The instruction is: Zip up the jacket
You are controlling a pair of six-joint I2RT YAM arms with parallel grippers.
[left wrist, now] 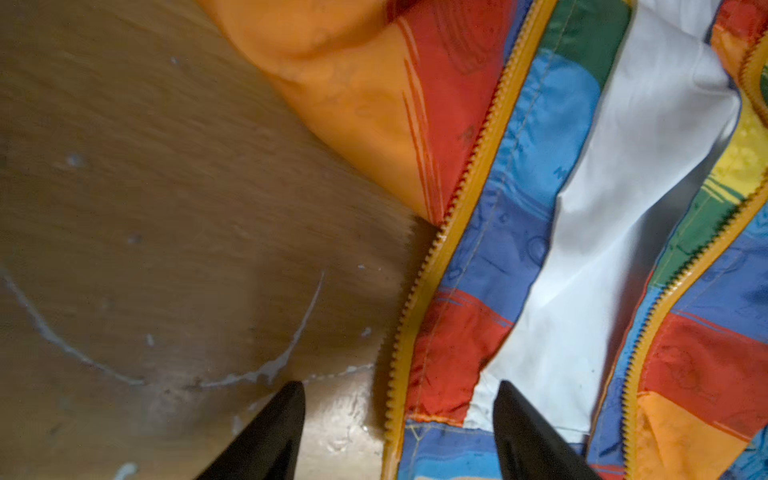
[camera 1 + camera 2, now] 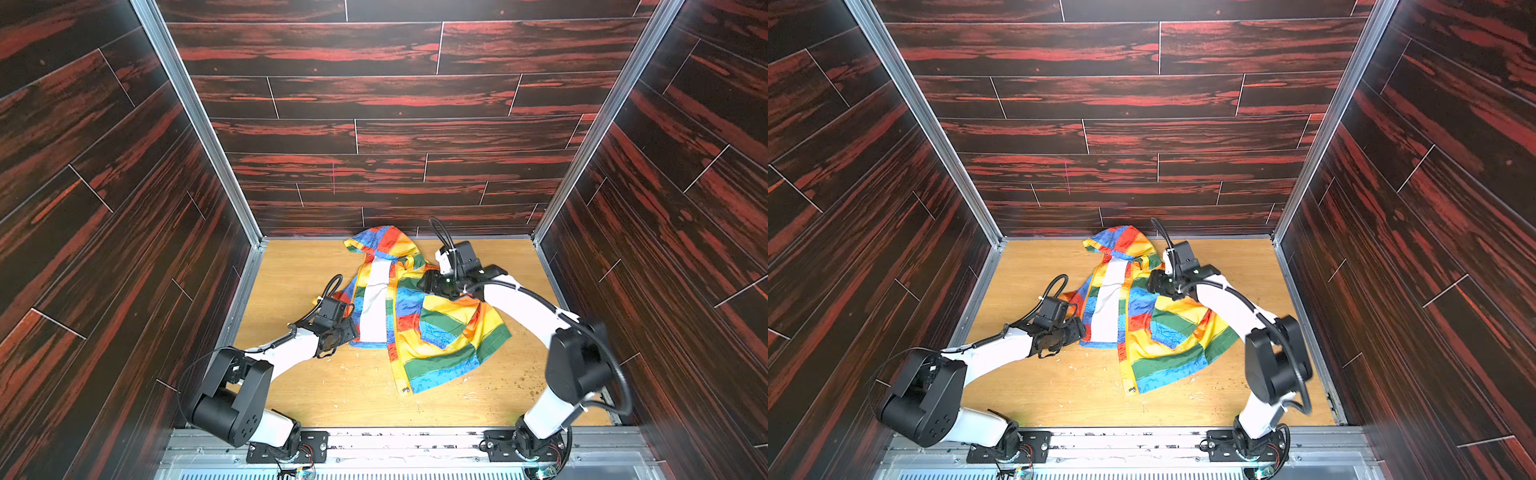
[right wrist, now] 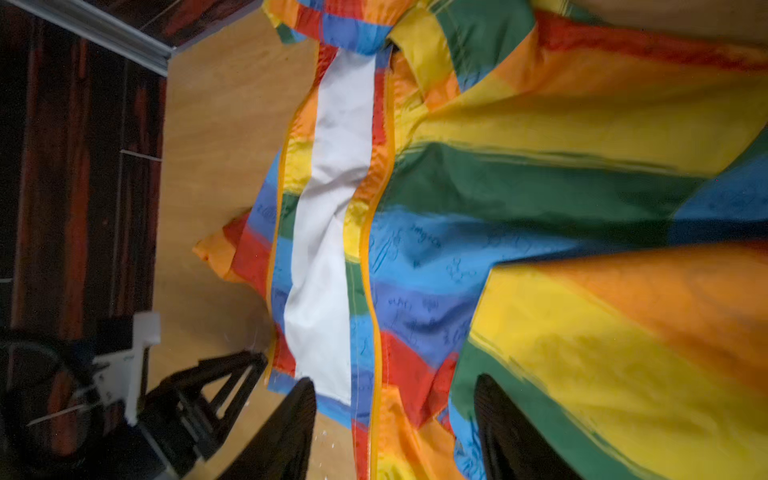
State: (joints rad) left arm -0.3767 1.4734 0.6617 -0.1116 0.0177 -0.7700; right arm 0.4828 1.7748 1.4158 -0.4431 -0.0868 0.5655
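The jacket (image 2: 432, 328) (image 2: 1154, 328) lies unzipped on the wooden table in both top views, hood toward the back wall, with its white lining (image 1: 602, 249) (image 3: 328, 249) showing between the front panels. My left gripper (image 2: 351, 332) (image 2: 1079, 328) is open at the lower corner of the jacket's left panel. In the left wrist view this gripper (image 1: 400, 386) straddles the yellow zipper edge (image 1: 469, 199) without closing on it; the second zipper half (image 1: 681, 282) runs beside the lining. My right gripper (image 2: 423, 284) (image 2: 1152, 282) (image 3: 395, 378) hovers open over the jacket's right shoulder area, holding nothing.
Dark red wood-pattern walls and aluminium corner posts (image 2: 199, 120) enclose the table (image 2: 299, 386). A small dark piece (image 2: 405, 390) sits at the lower end of the right panel's zipper. White smears mark the table (image 1: 257, 374). The left arm (image 3: 199, 395) shows in the right wrist view.
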